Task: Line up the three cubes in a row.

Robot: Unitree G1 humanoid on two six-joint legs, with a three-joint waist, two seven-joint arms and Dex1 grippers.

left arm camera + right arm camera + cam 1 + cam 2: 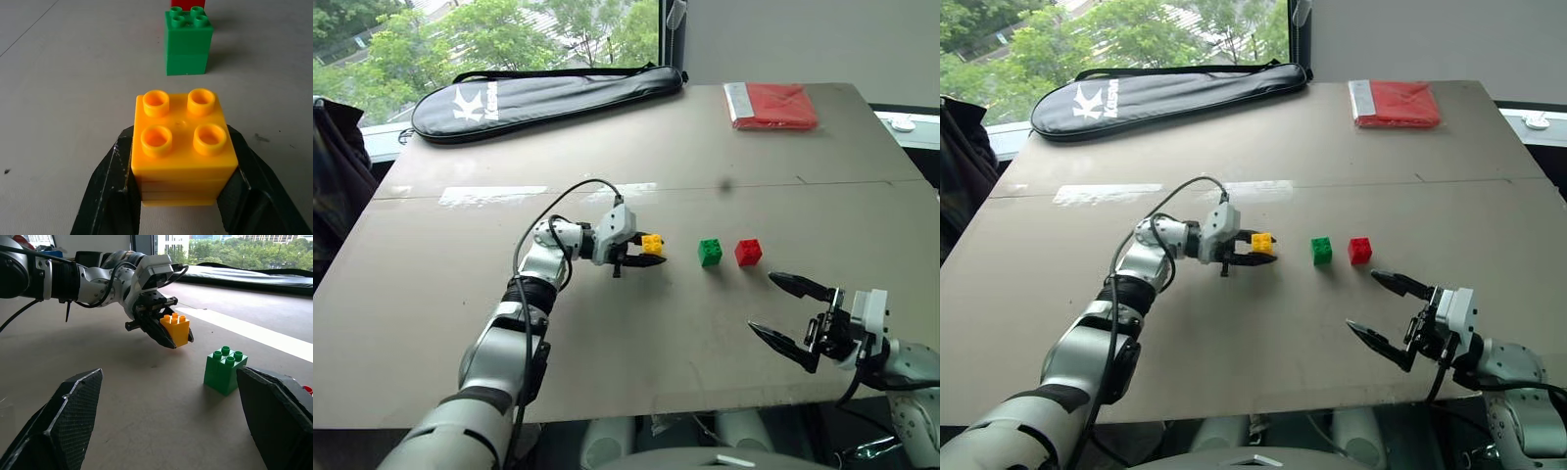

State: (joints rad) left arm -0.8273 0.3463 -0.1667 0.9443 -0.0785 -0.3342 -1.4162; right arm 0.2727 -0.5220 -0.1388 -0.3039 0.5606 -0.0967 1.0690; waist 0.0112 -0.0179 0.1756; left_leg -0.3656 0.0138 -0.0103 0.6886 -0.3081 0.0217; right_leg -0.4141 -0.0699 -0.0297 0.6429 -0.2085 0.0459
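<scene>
Yellow cube sits clamped in the left tool, lifted just above the desk. Ahead of it stand the green cube and red cube, close together. The right tool gapes wide, holding nothing. Next, I think, the yellow one must be set down in line beside the green.

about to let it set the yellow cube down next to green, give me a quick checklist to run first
1. Left pincer shut on the yellow cube: ok, a finger presses on each side.
2. Yellow cube upright, studs on top: ok.
3. Yellow cube off the table: ok, right wrist view shows it lifted.
4. Green cube and red cube already side by side with a small gap: ok.
5. Bare table between yellow and green for the drop: ok.
6. Right pincer open and away from the row: ok, near the table's front edge.
</scene>
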